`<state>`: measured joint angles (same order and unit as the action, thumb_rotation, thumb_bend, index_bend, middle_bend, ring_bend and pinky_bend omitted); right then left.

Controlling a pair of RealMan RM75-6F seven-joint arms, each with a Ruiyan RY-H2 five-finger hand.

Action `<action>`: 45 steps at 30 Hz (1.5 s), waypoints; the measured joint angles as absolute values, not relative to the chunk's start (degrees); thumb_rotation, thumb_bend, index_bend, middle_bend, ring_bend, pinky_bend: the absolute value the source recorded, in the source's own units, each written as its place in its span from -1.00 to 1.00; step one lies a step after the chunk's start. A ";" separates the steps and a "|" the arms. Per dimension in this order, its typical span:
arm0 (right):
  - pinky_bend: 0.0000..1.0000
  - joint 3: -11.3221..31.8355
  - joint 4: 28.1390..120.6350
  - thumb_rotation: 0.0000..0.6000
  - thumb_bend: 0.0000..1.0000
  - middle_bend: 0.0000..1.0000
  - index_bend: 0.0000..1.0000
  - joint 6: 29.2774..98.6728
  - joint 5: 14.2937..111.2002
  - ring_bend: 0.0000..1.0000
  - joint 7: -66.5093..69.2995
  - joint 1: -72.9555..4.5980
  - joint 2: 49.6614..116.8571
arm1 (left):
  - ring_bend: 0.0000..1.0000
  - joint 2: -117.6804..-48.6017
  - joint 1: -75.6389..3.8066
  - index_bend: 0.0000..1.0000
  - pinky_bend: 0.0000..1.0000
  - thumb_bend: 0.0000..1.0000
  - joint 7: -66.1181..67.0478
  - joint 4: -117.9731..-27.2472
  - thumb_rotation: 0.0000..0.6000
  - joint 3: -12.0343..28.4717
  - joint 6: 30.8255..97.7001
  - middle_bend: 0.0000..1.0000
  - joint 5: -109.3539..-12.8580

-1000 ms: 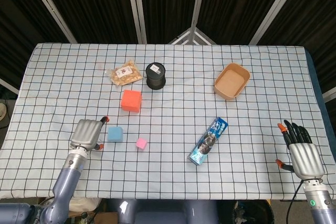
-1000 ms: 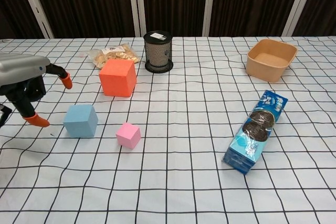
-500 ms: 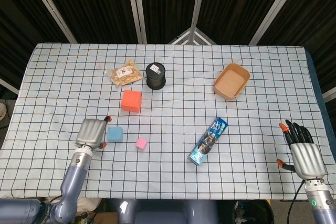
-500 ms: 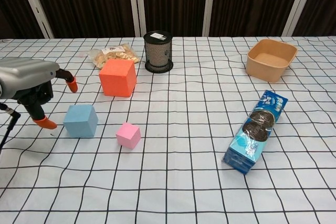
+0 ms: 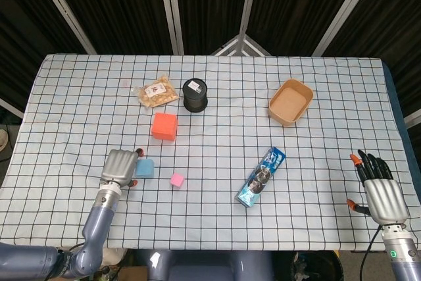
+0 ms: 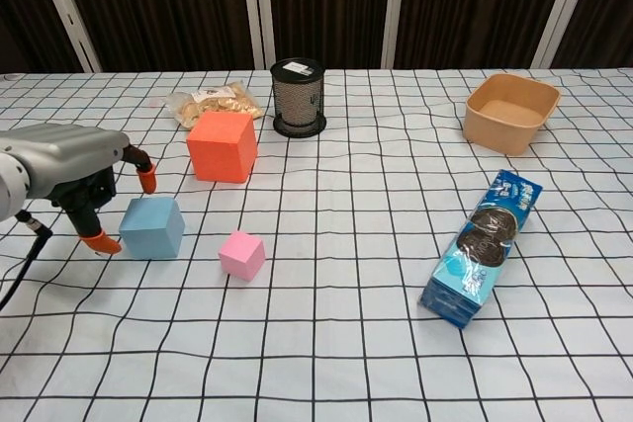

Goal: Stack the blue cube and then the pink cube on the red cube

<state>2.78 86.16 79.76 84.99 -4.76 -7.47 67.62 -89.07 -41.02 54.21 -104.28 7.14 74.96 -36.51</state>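
The red cube point(image 5: 164, 126) point(image 6: 222, 146) stands left of the table's middle. Nearer the front lies the blue cube point(image 5: 145, 168) point(image 6: 152, 227), and the small pink cube point(image 5: 177, 179) point(image 6: 241, 255) sits to its right. My left hand point(image 5: 119, 166) point(image 6: 74, 171) hovers right beside the blue cube's left side, fingers apart, one orange fingertip behind the cube and one at its front left, holding nothing. My right hand point(image 5: 379, 191) rests open at the front right, far from the cubes; the chest view does not show it.
A black mesh cup point(image 5: 195, 95) point(image 6: 299, 97) and a snack bag point(image 5: 158, 91) point(image 6: 212, 103) lie behind the red cube. A tan bowl point(image 5: 290, 102) point(image 6: 511, 111) sits back right. A blue cookie pack point(image 5: 261, 177) point(image 6: 484, 247) lies right of centre.
My left hand has moved right toward the blue cube until its fingertips flank the cube's left side. The cubes and my right hand have not moved.
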 measured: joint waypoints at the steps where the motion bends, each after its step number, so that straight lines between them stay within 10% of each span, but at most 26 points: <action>1: -0.82 2.77 86.15 1.00 -0.78 -1.00 -1.00 79.74 84.98 -1.00 -4.80 -7.48 67.64 | 0.35 -89.13 -41.05 -0.37 0.31 -0.65 54.04 -104.14 1.00 7.14 74.92 0.76 -36.60; 45: -0.83 2.68 86.44 1.00 -0.78 -1.00 -0.99 79.43 84.63 -1.00 -4.70 -7.58 67.60 | 0.35 -88.78 -41.50 -0.25 0.31 -0.33 49.71 -104.52 1.00 8.05 75.04 0.76 -38.47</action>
<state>2.68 86.44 79.43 84.63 -4.70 -7.58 67.60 -88.78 -41.50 49.71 -104.52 8.05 75.04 -38.47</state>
